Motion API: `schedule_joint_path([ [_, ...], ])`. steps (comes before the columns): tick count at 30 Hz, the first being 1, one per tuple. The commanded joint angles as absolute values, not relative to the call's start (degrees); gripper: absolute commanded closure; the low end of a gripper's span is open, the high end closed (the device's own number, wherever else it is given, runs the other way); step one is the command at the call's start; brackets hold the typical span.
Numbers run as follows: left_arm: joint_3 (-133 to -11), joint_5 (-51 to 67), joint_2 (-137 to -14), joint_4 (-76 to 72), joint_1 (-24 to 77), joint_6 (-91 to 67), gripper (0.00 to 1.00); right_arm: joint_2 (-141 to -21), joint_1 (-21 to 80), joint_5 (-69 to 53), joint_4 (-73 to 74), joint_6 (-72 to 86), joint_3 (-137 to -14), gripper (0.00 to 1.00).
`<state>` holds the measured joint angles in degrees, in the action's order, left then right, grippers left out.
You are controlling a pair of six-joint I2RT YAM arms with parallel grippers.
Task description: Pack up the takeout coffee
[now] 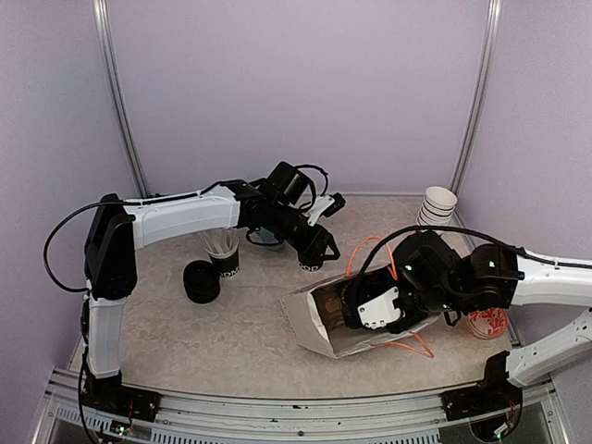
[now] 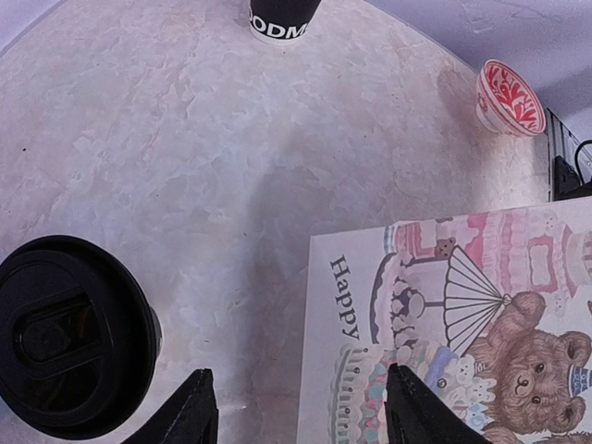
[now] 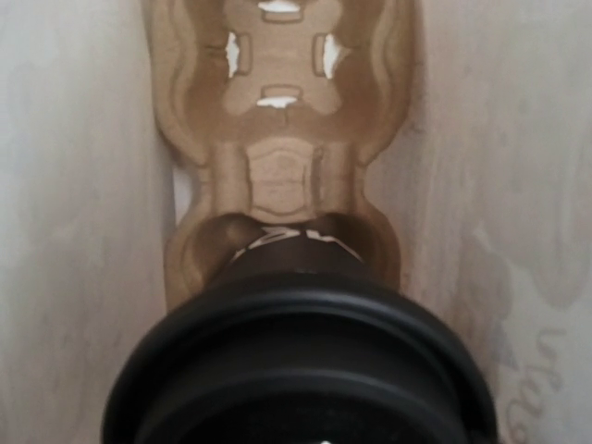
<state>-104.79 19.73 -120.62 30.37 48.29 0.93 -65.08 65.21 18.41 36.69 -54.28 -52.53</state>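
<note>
One takeout coffee cup (image 3: pixel 301 370) with its black lid fills the bottom of the right wrist view. Its lettered base sits in the near pocket of a brown pulp cup carrier (image 3: pixel 277 102) inside the gift bag (image 1: pixel 319 324). My right gripper (image 1: pixel 367 310) reaches into the bag's mouth. Its fingers are hidden behind the lid, and it appears shut on this cup. A stack of round black lids (image 2: pixel 69 333) stands left of my left gripper (image 2: pixel 301 412), which is open and empty over the table beside the bag (image 2: pixel 444 324). In the top view my left gripper (image 1: pixel 317 248) hovers over a lettered black cup (image 1: pixel 311 264).
A black cup holding white sticks (image 1: pixel 222 250) and a stack of round black lids stand at left. A light blue mug (image 1: pixel 268 239) sits behind the left arm. A stack of white cups (image 1: pixel 437 205) is at back right. A red-patterned bowl (image 1: pixel 488 322) is at right. Another lettered black cup (image 2: pixel 282 18) stands ahead.
</note>
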Motion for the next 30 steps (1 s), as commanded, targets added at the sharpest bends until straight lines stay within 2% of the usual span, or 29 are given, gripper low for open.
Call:
schedule_joint_path([
  [1,-103.98,21.64,-120.93,29.47,47.94,2.59,0.39,-65.60,64.55,18.14,34.24,-54.92,-51.53,0.47],
  [22,-102.84,24.34,-121.63,30.30,47.24,3.75,0.41,-67.36,61.88,18.72,27.40,-57.95,-48.33,0.48],
  [30,-102.27,18.57,-122.34,30.60,45.62,1.35,0.41,-67.52,61.88,18.85,26.85,-58.46,-48.53,0.48],
])
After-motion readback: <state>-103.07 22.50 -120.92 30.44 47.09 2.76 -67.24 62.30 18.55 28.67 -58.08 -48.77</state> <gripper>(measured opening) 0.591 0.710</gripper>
